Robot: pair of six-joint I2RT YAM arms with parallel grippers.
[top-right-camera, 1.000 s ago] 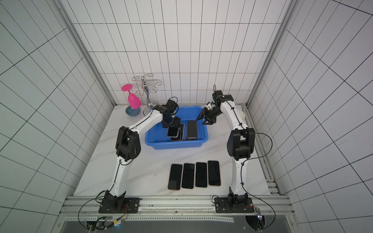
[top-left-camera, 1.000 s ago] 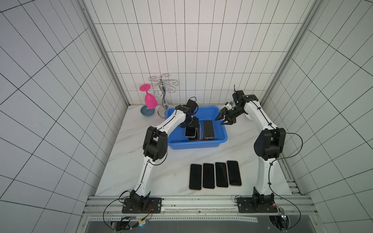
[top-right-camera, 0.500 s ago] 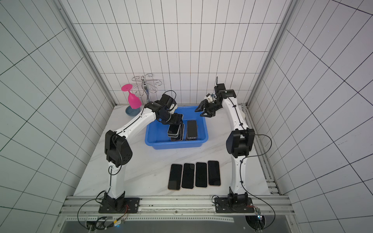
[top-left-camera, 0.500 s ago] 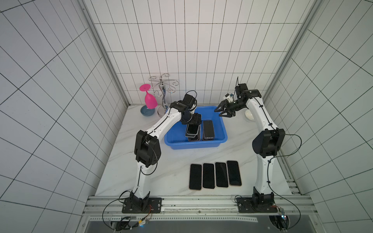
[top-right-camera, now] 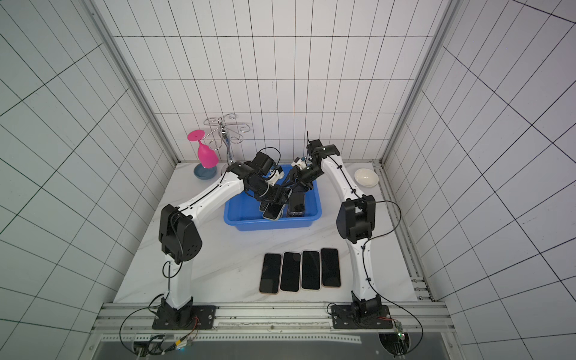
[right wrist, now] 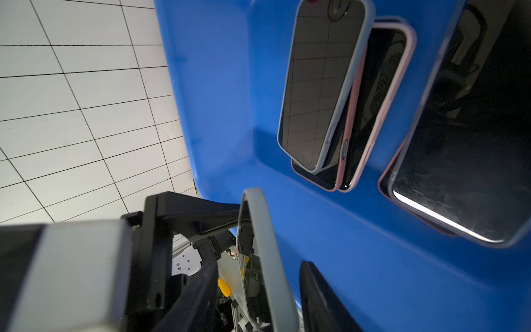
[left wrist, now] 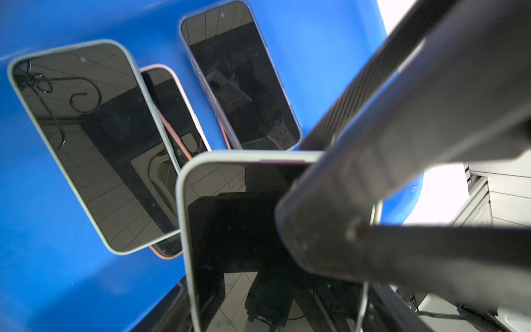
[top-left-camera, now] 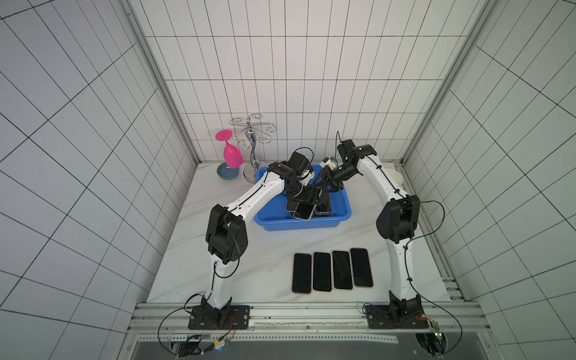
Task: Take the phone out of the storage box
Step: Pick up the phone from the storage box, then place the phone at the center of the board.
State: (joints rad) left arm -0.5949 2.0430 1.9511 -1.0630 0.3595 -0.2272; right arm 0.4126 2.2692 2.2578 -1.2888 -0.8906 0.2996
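Lifting out is the step in hand, as I judge it. My left tool (top-left-camera: 311,197) is clamped on a black-screened phone in a pale grey-white case (top-left-camera: 303,211), jaws set wide across it. The phone hangs tilted above the inside of the bright blue rectangular plastic storage box (top-left-camera: 327,222), raised off its floor as far as I can see, but not yet outside the rim. My right tool (top-right-camera: 296,184) is over the far part of the box, at the upper end of the same phone. In the right wrist view its jaws stand one on each side of the phone's edge with blue showing in the gap, so they are apart and hold nothing.

The next move, I think, calls for the right tool to close on that free end, or for the left alone to carry the phone over the near wall of the box. Either way it must clear the rim and not knock the phones lying on the box floor, where a pale-cased phone (left wrist: 94,143) lies partly on a pink-cased phone (left wrist: 175,112).

My left arm reaches in from the near side of the box, wrist bent down. My right arm stands high beside the box and bends over its far corner.
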